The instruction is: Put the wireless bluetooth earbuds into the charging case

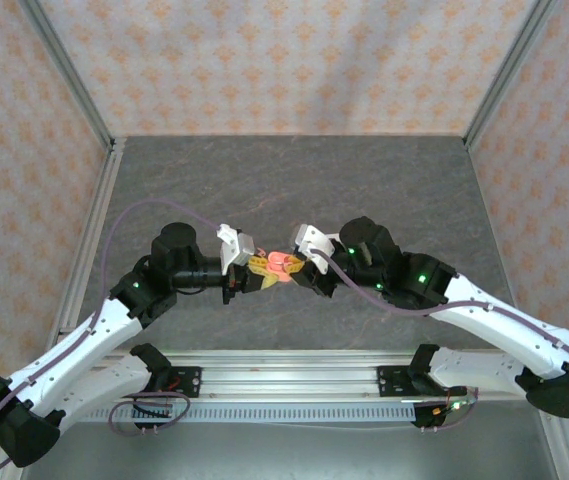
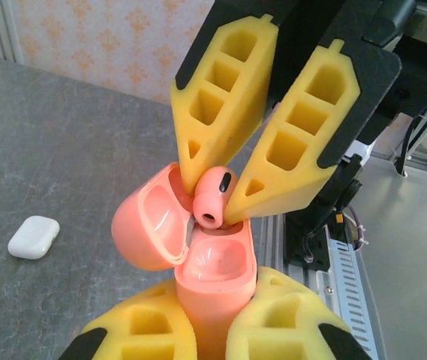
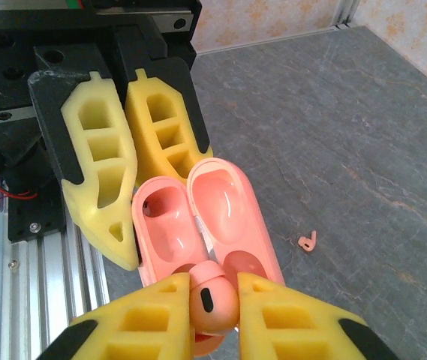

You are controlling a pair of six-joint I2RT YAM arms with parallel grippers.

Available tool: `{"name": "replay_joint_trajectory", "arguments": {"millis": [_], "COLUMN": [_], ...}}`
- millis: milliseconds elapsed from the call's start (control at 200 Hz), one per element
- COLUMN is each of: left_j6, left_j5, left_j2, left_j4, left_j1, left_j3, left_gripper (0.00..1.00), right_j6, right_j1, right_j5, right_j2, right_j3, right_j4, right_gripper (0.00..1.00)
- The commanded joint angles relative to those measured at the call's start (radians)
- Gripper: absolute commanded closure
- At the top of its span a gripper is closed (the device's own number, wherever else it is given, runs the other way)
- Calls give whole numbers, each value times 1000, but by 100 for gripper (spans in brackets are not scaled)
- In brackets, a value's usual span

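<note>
Pinching coral earbud (image 2: 213, 196) at case (image 2: 217, 281), stem hidden: right end effector (image 3: 213, 289).

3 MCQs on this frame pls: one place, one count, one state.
1. Where is the white case?
A) lying on the table
B) clamped between jaws
C) up on the wall frame

2. How many coral-pink earbuds does the right wrist view show?
A) one
B) two
C) four

3. The pink case has its lid:
A) shut
B) hinged open
C) detached

Key:
1 A: it lies flat on the grey surface, apart from both arms.
2 B: the held earbud sits in the right gripper's jaws, and the loose earbud lies on the table.
3 B: the lid swings aside on its hinge, so the case's inside shows.
</note>
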Motion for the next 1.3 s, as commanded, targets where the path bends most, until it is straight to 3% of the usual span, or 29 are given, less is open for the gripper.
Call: {"name": "replay_joint_trajectory", "arguments": {"millis": [0, 185, 470, 886, 1296], "left_j6": [-7, 3, 11, 12, 23], "left_j5": [2, -10, -23, -119, -171], "left_j2": [-19, -23, -32, -104, -166], "left_j4": [75, 68, 55, 165, 159], "left_j1": [-13, -13, -13, -13, -13], "left_j3": [44, 38, 35, -81, -112], "left_gripper": [100, 100, 100, 100, 100], "right_j6": [12, 33, 102, 417, 581], "right_j1": [10, 10, 9, 7, 6], "right_j5": [-64, -42, -64, 111, -4], "right_j2": [-4, -44, -58, -97, 61], "right_j3": [14, 7, 18, 107, 96], "right_j4": [-9, 6, 27, -13, 66], "right_gripper": [77, 69, 68, 63, 77]}}
